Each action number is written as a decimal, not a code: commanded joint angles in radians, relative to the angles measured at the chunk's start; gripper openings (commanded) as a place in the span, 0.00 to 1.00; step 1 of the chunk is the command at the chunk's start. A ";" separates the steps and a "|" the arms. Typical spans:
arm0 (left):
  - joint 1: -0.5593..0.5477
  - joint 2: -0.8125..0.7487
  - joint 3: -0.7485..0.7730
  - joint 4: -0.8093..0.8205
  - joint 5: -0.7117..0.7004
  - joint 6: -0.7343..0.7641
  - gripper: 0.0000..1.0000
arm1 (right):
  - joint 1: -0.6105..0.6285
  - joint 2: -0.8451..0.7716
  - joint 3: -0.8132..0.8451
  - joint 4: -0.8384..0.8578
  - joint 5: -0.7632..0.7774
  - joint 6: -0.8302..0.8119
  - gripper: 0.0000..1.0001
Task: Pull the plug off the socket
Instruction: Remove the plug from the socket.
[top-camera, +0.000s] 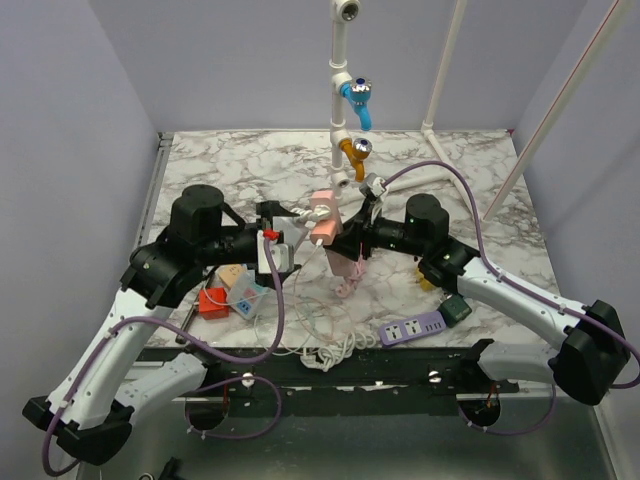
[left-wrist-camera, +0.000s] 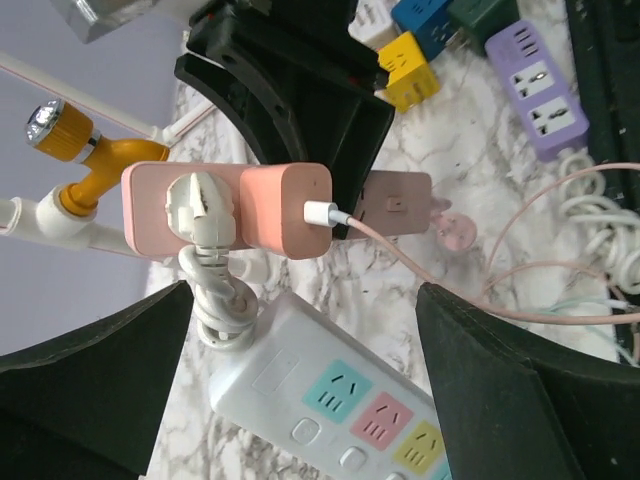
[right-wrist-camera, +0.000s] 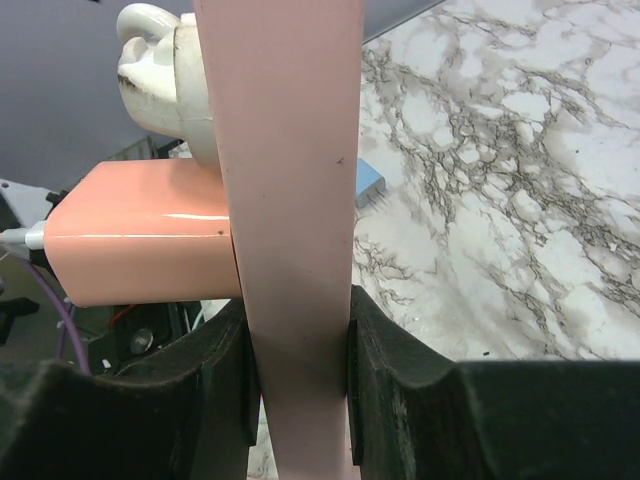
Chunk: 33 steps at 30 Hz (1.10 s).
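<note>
A pink socket strip (top-camera: 322, 203) is held upright above the table by my right gripper (top-camera: 347, 243), which is shut on its lower part. In the right wrist view the strip (right-wrist-camera: 290, 180) sits clamped between the pads (right-wrist-camera: 297, 370). A pink charger plug (left-wrist-camera: 285, 210) with a pink cable and a white round plug (left-wrist-camera: 200, 208) with a coiled white cord are both seated in the strip (left-wrist-camera: 150, 190). My left gripper (left-wrist-camera: 300, 400) is open and empty, facing the plugs from a short distance, touching neither. In the top view it (top-camera: 293, 243) is just left of the charger (top-camera: 322, 232).
A white power strip with coloured outlets (left-wrist-camera: 340, 400) lies below the left gripper. A purple strip (top-camera: 410, 327), a red cube (top-camera: 212, 300), yellow (left-wrist-camera: 408, 68) and green (top-camera: 455, 308) adapters and loose cables (top-camera: 320, 350) lie on the marble table. A white pipe with taps (top-camera: 345, 110) stands behind.
</note>
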 joint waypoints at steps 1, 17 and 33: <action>-0.063 -0.103 -0.182 0.303 -0.227 0.098 0.89 | 0.021 -0.029 0.062 0.054 0.003 0.015 0.01; -0.090 -0.157 -0.308 0.552 -0.297 0.213 0.56 | 0.053 -0.031 0.068 0.038 0.009 0.020 0.01; -0.122 -0.134 -0.397 0.631 -0.341 0.215 0.37 | 0.096 0.033 0.137 0.037 0.014 0.090 0.01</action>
